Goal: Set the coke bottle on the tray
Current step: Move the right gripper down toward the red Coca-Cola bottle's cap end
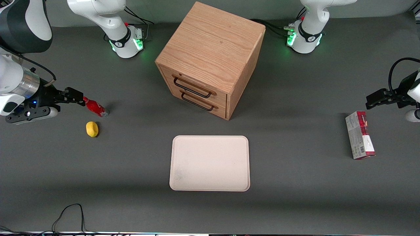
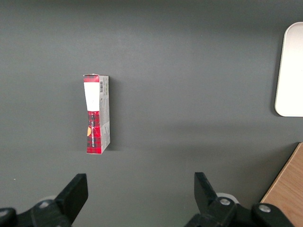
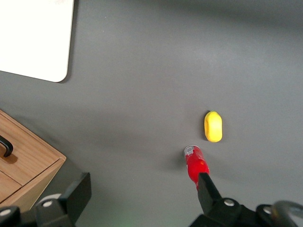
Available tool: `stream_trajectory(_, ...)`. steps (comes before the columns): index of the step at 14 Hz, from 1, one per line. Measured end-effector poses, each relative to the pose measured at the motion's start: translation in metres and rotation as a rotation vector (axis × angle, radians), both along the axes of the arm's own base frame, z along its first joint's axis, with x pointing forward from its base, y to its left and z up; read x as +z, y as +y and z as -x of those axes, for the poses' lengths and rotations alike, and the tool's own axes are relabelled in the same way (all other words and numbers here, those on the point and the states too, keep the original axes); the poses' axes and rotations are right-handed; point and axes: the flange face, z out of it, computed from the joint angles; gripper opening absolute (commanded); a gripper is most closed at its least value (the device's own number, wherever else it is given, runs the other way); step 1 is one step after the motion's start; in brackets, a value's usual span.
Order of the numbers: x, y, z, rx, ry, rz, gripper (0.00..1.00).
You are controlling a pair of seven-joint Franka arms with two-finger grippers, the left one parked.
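Up above the bench, the tool (image 1: 78, 98) hangs with fingers spread wide, one tip far above the coke bottle (image 1: 95, 107) standing near the lemon (image 1: 92, 128), well apart from the tray (image 1: 210, 163).

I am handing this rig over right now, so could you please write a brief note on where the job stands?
Right gripper: open, high over the table at the working arm's end, one finger well above the cap of the small red coke bottle; nothing gripped.
The bottle stands on the grey table, beside the yellow lemon, which lies nearer the front camera.
Flat cream rectangular tray: bare, in front of the wooden drawer cabinet.
Done: approach only.
Left: centre the fingers on the bottle, grasp, lift, carry it to the tray, release.
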Motion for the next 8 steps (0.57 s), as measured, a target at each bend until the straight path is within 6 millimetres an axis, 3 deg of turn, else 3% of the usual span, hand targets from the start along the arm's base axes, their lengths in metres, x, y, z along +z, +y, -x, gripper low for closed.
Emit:
stream_trajectory(4, -0.001, -0.024, -0.002, -0.043, 0.001, 0.002, 1.00)
stream_trajectory(8, -0.004, -0.026, -0.002, -0.050, 0.028, 0.003, 1.00)
